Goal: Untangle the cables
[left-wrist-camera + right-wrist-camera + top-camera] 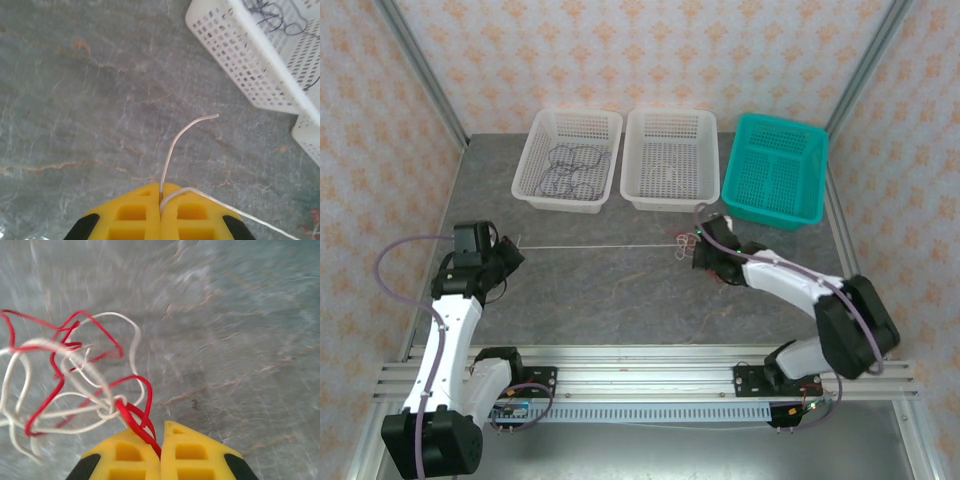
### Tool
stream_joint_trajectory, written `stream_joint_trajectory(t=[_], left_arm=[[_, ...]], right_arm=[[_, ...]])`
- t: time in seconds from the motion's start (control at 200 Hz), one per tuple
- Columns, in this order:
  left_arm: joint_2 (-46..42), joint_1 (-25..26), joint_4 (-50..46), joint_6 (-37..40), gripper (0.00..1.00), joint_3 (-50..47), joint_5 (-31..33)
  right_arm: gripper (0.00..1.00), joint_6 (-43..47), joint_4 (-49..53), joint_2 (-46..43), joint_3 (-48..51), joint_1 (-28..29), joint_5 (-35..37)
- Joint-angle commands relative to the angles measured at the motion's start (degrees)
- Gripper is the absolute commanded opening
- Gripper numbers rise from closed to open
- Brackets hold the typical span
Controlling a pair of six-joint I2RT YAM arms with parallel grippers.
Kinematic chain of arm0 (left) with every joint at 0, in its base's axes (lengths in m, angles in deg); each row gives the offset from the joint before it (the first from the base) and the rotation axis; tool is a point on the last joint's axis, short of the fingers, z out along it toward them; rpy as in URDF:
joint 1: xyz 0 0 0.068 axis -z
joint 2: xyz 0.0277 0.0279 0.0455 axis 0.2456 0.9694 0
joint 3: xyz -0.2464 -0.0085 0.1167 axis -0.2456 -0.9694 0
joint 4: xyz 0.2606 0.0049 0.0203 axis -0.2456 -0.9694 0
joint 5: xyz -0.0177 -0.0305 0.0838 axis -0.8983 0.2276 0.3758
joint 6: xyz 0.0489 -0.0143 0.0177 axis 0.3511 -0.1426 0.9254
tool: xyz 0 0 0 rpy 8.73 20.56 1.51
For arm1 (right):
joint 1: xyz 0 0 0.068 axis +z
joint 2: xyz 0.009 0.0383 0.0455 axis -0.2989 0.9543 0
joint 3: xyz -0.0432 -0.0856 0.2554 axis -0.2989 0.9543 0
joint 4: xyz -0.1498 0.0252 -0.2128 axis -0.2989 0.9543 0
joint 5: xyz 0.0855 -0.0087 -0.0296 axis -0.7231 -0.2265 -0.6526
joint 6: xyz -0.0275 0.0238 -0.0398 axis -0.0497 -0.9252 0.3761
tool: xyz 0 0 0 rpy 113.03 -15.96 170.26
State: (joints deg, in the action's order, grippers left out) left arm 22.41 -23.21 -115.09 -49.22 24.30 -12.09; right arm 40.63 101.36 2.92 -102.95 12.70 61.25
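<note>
Cables (682, 245), red and white, lay snarled together on the table (620, 300), toward 3 o'clock from its middle and touching the right gripper (704, 252). From them one white cable (590, 247) ran taut and straight toward 9 o'clock to the left gripper (513, 248), so its long axis followed the 9-to-3 line. Dark cables (572, 165) sat coiled in the white basket (527, 152) at 11 o'clock.

From the left wrist, the yellow jaws were pressed together on the white cable. Its free end (215, 116) curled out toward 1 o'clock and the rest left toward 4 o'clock. It held its curve, so I judged it light and springy rather than limp, and thin enough to slip from a pinch under a hard pull.

From the right wrist, the jaws were clamped on a red cable (134, 417) at the near edge of the snarl, with loops spreading toward 10 o'clock. That picture was blurred, so which loop crossed over which was probably not readable. A hold on one strand alone, close to a crossing, seemed best.
</note>
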Motion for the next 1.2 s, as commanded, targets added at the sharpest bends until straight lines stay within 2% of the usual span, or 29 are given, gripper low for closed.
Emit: stream_joint_trajectory(t=[0.0,0.085,0.15,0.215,0.315,0.415,0.5,0.591,0.661,0.746,0.791,0.871,0.971,1.066,1.196], left_arm=[[-0.29,-2.65,-2.52,-2.97,0.0,-1.07,10.98],[-0.3,-2.88,-2.04,-3.63,0.0,-2.68,11.44],[-0.21,-2.96,-0.8,-3.67,0.0,-4.05,10.62],[-0.09,-2.94,2.97,-1.54,0.0,-6.14,5.6],[0.23,-1.91,13.36,-0.72,0.0,-11.36,-7.09],[0.53,5.4,17.83,-2.11,0.0,-14.2,-7.32],[0.51,13.34,20.84,-2.0,0.05,-15.48,-5.68],[0.57,20.82,27.52,-1.57,0.13,-16.87,-7.06],[0.87,26.32,32.64,0.37,0.2,-16.96,-7.57],[2.02,32.17,35.46,4.3,0.22,-16.18,-7.03],[3.1,34.15,36.72,6.51,0.22,-15.85,-7.81],[6.01,35.97,40.56,7.82,0.23,-15.34,-13.68],[10.17,38.37,43.33,7.93,0.3,-13.44,-17.72],[13.11,41.66,45.5,9.16,0.44,-10.82,-18.71],[16.56,44.88,45.2,13.84,0.62,-5.71,-15.56]], right_arm=[[0.0,-15.98,5.6,-6.8,5.82,-8.77,8.61],[0.0,-21.01,5.43,-12.94,9.17,-14.93,6.72],[0.0,-19.98,3.67,-16.46,11.05,-17.67,4.58],[0.0,-14.46,1.26,-17.86,11.05,-17.78,0.03],[0.0,-8.15,-4.66,-16.49,10.96,-17.32,-14.85],[0.0,-5.24,-7.66,-14.2,9.89,-15.18,-22.19],[0.0,-2.91,-7.87,-13.4,8.49,-13.52,-23.71],[0.0,-2.46,-7.59,-13.65,6.99,-13.01,-24.62],[0.0,-2.01,-7.37,-14.24,5.3,-12.79,-26.94],[0.0,-2.35,-6.25,-15.26,2.99,-12.61,-28.01],[0.0,-3.6,-5.77,-16.03,1.9,-12.51,-27.6],[0.0,-6.25,-5.94,-17.5,0.56,-12.58,-27.34],[0.0,-8.75,-7.45,-19.38,-0.7,-12.25,-28.47],[0.0,-9.36,-7.91,-20.4,-2.08,-11.81,-29.33],[0.0,-8.92,-7.7,-20.69,-3.88,-11.29,-31.93]])
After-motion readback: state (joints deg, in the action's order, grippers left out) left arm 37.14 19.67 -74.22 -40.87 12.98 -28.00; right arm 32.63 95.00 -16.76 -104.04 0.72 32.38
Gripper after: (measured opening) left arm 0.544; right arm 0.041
